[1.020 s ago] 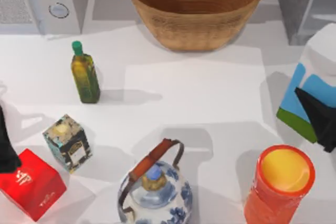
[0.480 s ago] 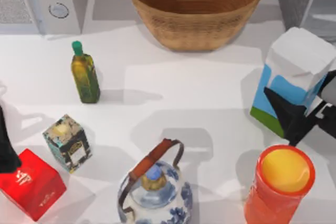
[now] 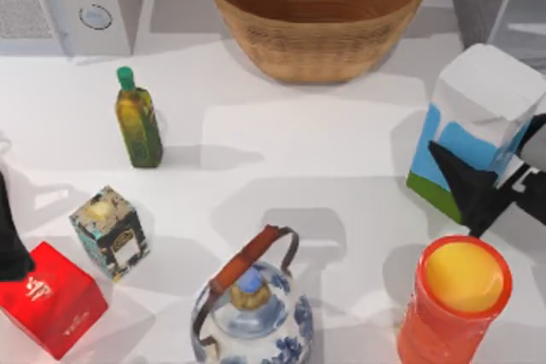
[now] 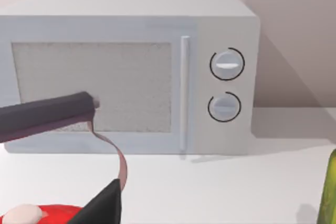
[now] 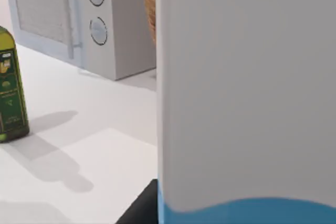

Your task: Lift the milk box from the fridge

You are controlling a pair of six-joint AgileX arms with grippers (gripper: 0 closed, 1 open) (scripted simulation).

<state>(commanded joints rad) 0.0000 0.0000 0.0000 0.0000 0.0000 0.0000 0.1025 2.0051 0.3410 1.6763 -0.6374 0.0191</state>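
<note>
A: Where is the milk box [image 3: 478, 125]?
B: At the right side of the table [image 3: 299, 168], out in front of the fridge [image 3: 495, 6], which stands at the back right corner. The carton leans a little and looks raised off the surface — its green band sits above a shadow on the table.
A: And the right gripper [image 3: 503, 181]?
B: It is at the carton's lower right side, one dark finger lying across the blue patch and green band. The fingers are closed on the milk box. In the right wrist view the carton's white wall [image 5: 247, 87] stands very close, with the blue patch at its base.
A: What sits nearby?
B: The orange cup [image 3: 456, 300] stands just in front of the carton, apart from it. The wicker basket [image 3: 317, 10] is at the back centre.
A: The left arm?
B: The left gripper [image 3: 10, 236] hangs at the table's left edge, just above the red box [image 3: 51, 300] — its fingers spread wide, holding nothing, seen against the microwave [image 4: 131, 72] in the left wrist view.
</note>
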